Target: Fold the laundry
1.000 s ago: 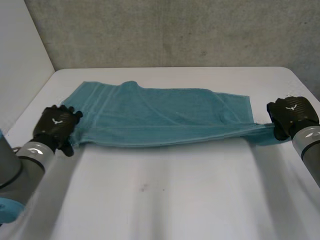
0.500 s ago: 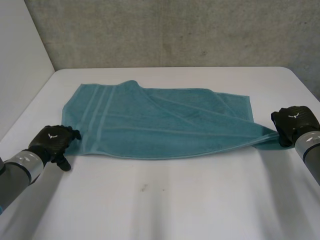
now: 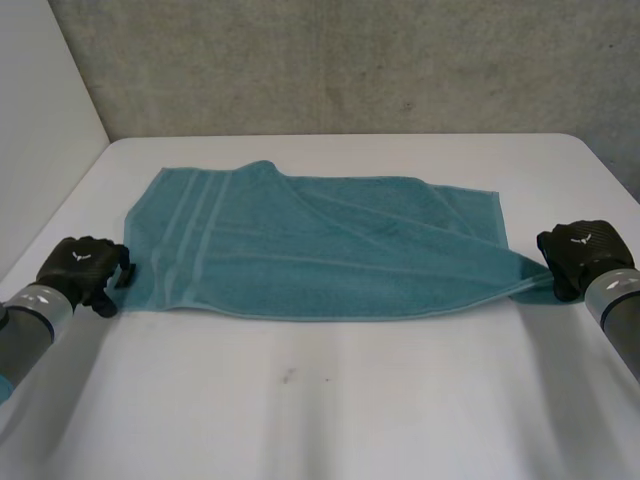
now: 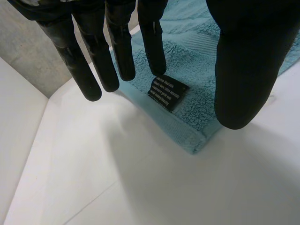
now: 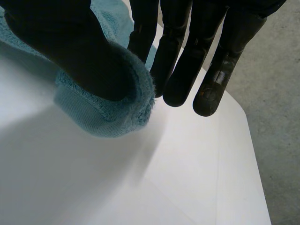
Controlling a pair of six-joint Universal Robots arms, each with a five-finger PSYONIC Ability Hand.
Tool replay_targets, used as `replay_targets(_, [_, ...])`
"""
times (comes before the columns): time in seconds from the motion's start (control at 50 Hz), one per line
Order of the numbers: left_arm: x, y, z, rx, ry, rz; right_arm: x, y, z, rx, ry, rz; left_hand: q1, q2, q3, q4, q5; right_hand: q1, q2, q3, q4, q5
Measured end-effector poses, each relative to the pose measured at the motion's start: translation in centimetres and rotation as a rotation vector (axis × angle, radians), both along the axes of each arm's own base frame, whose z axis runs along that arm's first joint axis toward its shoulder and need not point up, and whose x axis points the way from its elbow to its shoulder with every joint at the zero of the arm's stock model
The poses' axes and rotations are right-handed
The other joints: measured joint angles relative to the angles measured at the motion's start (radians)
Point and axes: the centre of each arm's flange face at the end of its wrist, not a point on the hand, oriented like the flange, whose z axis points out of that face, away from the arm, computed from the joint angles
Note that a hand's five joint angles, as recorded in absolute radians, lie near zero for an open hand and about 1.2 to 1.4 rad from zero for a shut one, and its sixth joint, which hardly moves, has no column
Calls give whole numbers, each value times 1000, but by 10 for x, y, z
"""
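Up close, black label on towel corner

We see soft, diffuse light spread evenly over the white tabletop, which is bright but shows no glare. The grey wall at twelve o'clock is dimmer. The teal towel casts a thin, faint shadow along its six o'clock edge. In the wrist views, the black left hand and right hand look dark, nearly featureless, against the pale tabletop.
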Motion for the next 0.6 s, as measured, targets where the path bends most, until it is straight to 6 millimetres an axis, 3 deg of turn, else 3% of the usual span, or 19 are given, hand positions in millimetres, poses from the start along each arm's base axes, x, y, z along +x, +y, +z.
replay_targets(0.6, [0, -17, -5, 24, 3, -10, 0, -1, -12, 34, 7, 2, 53, 55, 53, 51, 46, 0, 0, 0, 0, 0])
